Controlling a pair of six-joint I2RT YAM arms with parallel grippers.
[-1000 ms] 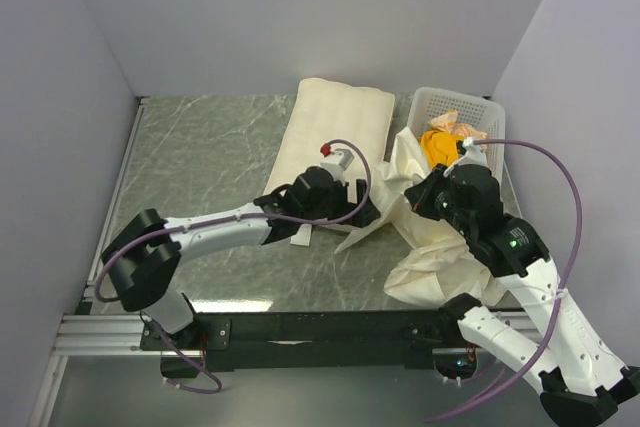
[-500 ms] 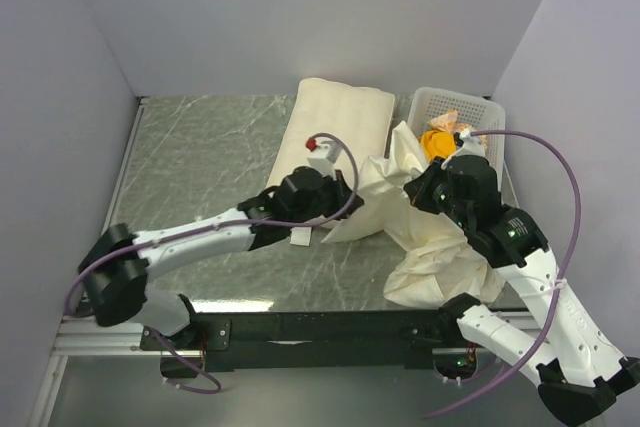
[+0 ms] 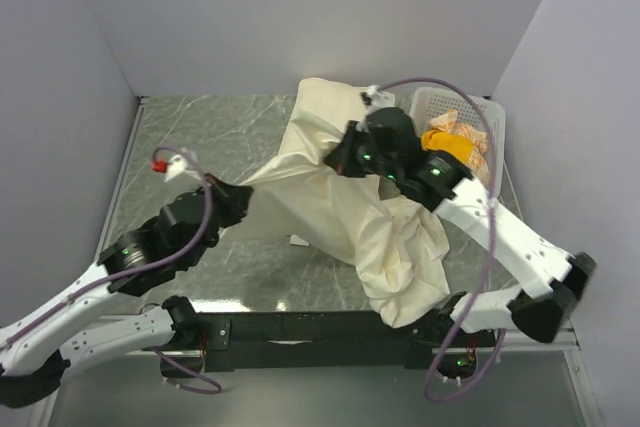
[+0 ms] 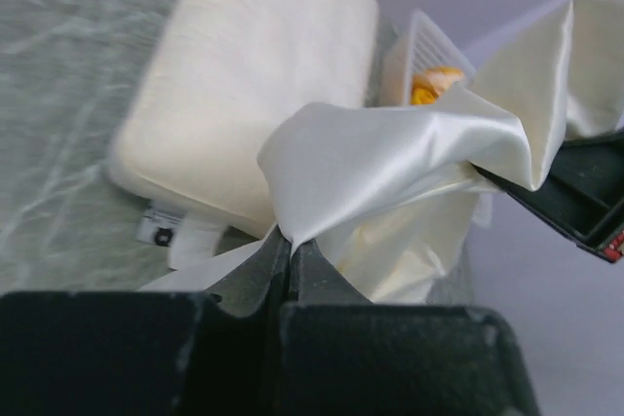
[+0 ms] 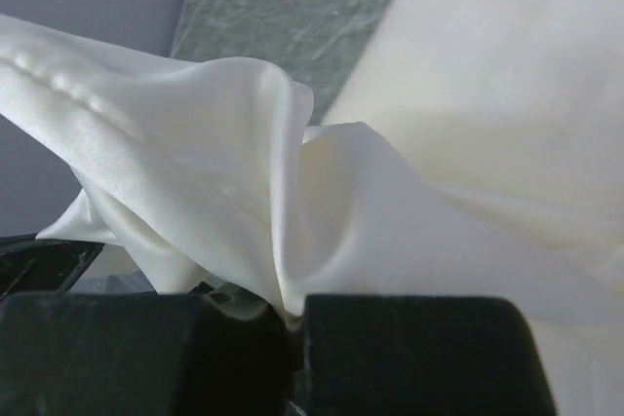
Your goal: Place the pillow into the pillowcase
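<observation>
Left pincer (image 3: 241, 200) and right pincer (image 3: 341, 158) pinch the pillowcase (image 3: 345, 222), arms spread.

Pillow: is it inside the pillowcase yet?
Out. The pillow lies bare; the pillowcase is stretched in the air, not around it.

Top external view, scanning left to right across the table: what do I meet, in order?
left gripper → pillowcase, stretched across the middle → white basket at the right
</observation>
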